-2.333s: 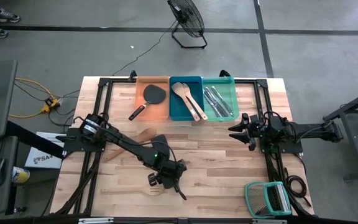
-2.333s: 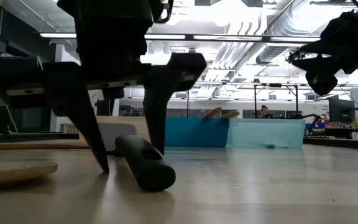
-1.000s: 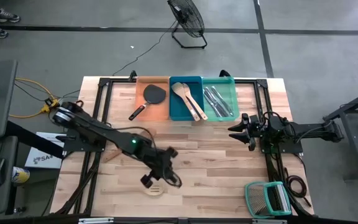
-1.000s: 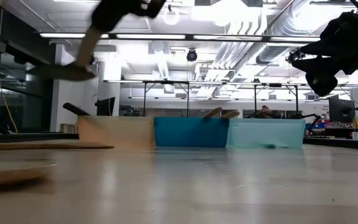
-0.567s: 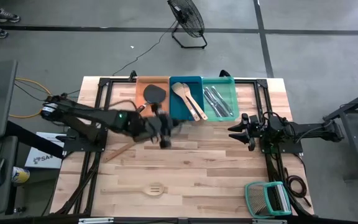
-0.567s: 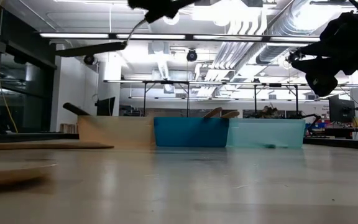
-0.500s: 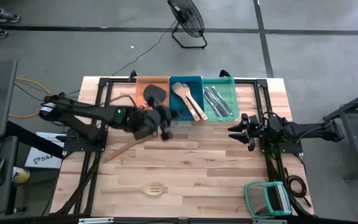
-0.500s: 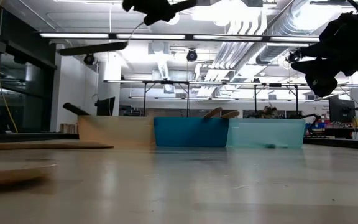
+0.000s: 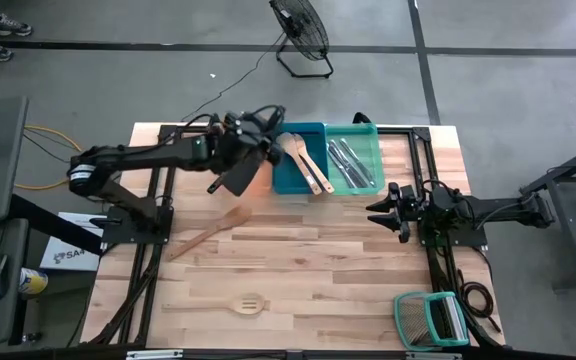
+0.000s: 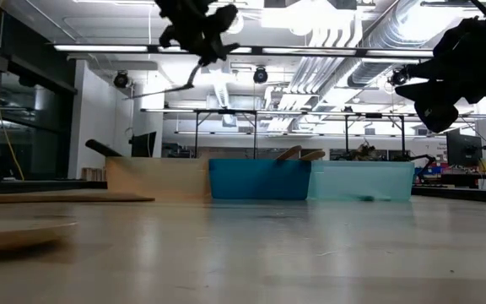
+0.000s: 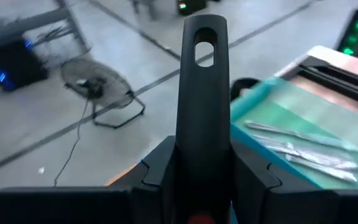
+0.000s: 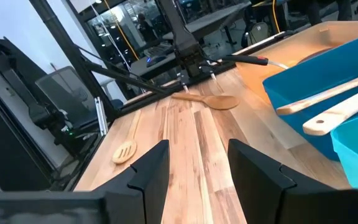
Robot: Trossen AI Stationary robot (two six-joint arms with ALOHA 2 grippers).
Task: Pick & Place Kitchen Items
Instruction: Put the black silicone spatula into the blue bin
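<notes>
Both arms are dark, near-black, built of slim tubular links joined by chunky rounded joints, and each rises from a black frame bolted at a side edge of the pale wooden worktop (image 9: 308,270). The left claw (image 11: 204,180) shows two broad, matte black angular fingers. The right claw (image 12: 197,168) has the same blocky black fingers with stepped, faceted edges.

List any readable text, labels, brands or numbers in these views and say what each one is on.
No text can be read in any view.
White sheet beside the table's left edge: dark print on it, too small to read.
Black spatula in the left gripper: no marking shows on its handle.
Orange tray, blue tray and teal tray: no labels show.
</notes>
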